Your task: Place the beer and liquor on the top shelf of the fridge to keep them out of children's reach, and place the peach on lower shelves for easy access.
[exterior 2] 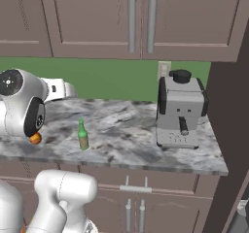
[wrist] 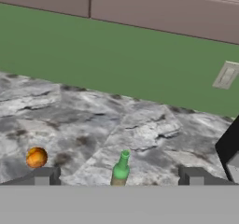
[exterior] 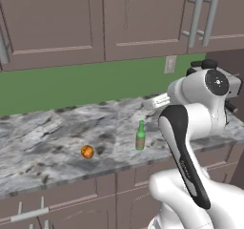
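The beer (wrist: 120, 168) stands upright on the marble counter (exterior: 57, 123), its long axis vertical, neck up. In the hand view it rises between the two dark fingertips (wrist: 44, 176), about midway, so the gripper (wrist: 119, 177) is already roughly lined up with it and looks down on it from above and behind. The fingers are spread wide with nothing between them; the bottle is apart from both. The likely next move is a reach forward and down toward the bottle until the fingers come either side of its body, below the neck. The peach (exterior: 87, 151) lies on the counter to the left of the beer, well apart from it and about as far from the front edge. Right of the beer, toward the counter's end, stands a grey coffee machine (exterior 2: 181, 111).
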### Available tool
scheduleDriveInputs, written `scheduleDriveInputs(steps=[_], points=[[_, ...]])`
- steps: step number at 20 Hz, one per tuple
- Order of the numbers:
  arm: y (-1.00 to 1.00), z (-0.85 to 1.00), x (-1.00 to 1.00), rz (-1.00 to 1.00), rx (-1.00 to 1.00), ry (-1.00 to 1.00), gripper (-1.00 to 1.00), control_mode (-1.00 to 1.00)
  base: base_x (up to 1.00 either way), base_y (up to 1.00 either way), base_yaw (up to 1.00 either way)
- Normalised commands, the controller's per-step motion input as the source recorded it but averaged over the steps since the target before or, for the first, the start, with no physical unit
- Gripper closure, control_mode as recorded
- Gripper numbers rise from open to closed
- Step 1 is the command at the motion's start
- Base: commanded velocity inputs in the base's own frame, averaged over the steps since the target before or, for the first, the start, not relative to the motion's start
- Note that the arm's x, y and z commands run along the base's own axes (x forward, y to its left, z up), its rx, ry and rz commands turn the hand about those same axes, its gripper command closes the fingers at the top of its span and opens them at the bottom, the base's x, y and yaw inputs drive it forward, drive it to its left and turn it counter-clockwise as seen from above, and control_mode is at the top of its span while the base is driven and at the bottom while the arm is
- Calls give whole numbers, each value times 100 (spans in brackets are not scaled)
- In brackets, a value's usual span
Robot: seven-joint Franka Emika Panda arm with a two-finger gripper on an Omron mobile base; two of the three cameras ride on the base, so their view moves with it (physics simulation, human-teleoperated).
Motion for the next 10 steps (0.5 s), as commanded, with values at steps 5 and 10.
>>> scheduleDriveInputs(steps=[5, 10], points=[[3, -8, 6, -2, 0, 0, -100, -100, 23, 9, -8], [2, -52, 46, -9, 0, 0, -100, -100, 0, 0, 0]])
